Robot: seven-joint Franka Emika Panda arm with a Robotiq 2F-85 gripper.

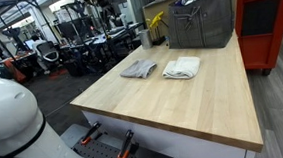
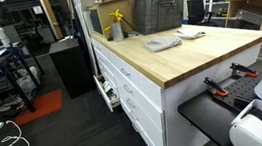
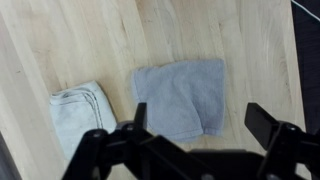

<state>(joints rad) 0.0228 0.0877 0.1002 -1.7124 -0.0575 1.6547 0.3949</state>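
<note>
While the gripper point(image 3: 200, 125) hangs over the worktop point(image 1: 213, 104) with jaws wide apart and empty, the grey cloth point(image 3: 180, 95) lies folded flat directly beneath, mid-worktop, with the cream towel point(image 3: 85, 108) just beside it. Risk, as I see it: an off-centre descent snags the cream towel too, or pinches one layer so the fold opens.

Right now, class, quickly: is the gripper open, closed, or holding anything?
The gripper: open, holding nothing, above the grey cloth.
</note>
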